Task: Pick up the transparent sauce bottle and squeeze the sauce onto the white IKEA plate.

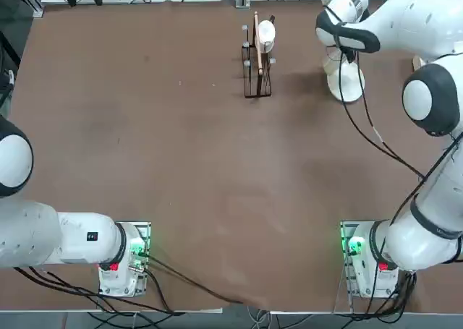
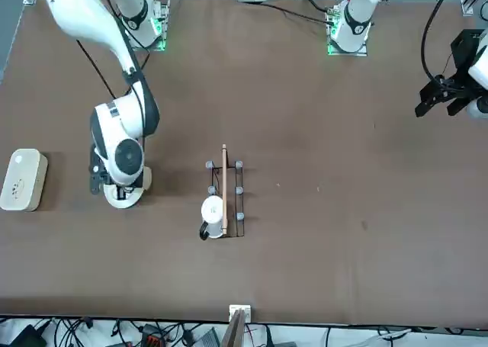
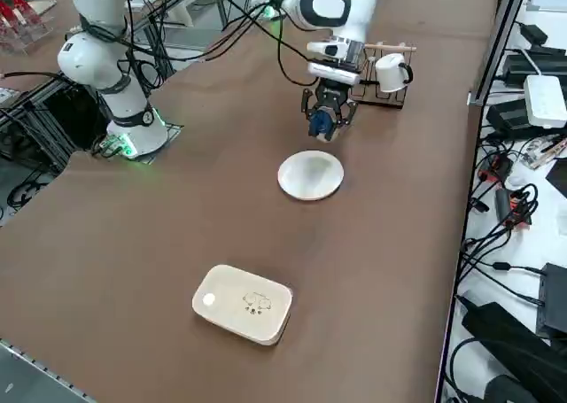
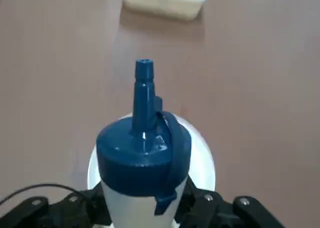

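We see the right hand point(image 3: 322, 124) pinching the transparent sauce bottle point(image 4: 145, 188), nozzle pointing sideways above the white IKEA plate point(image 3: 311, 174) on the bench point(image 3: 177, 208). From overhead the arm hides bottle and part of the plate.

We see the plate point(image 3: 311, 174) lying flat on the worktop point(image 3: 177, 208), towards the robot's right and far from the arm bases. The right gripper point(image 3: 322, 125) hangs over the plate's edge on the rack's side, clamped on the sauce bottle point(image 4: 144, 188), whose nozzle points sideways towards the box. To the plate's left, from the robot's side, stands the wire rack point(image 1: 257, 61), well apart, and a cup point(image 1: 266, 32) sits at its far end. Further to the robot's right of the plate lies the box point(image 3: 243, 303), apart from it.
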### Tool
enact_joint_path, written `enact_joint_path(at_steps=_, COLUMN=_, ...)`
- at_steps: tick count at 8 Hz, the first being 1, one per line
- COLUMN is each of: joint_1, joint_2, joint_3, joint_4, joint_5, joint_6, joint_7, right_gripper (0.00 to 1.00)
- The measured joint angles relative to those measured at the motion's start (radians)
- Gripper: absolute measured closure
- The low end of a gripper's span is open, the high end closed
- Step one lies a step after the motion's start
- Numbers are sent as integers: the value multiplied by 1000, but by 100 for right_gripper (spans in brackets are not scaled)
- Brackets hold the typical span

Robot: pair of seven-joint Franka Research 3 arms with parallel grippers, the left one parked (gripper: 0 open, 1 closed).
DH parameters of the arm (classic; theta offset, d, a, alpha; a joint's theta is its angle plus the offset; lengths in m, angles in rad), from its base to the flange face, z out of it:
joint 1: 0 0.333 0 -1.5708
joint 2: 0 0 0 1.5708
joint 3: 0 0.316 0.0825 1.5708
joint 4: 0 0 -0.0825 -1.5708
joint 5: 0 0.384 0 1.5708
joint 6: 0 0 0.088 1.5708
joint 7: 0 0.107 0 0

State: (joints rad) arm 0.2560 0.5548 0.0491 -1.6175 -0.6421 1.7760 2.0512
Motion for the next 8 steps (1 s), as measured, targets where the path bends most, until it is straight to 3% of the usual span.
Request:
enact_joint_path(at_steps=6, joint_1=41, joint_2=2, joint_3=-6, joint_4=9, joint_5=-383, joint_6=-436, joint_7=109, right_gripper=55)
enact_joint_path(at_steps=8, joint_1=26, joint_2=-2, joint_3=-28, joint_4=-100, joint_5=-448, joint_6=-470, joint_7=236, right_gripper=55)
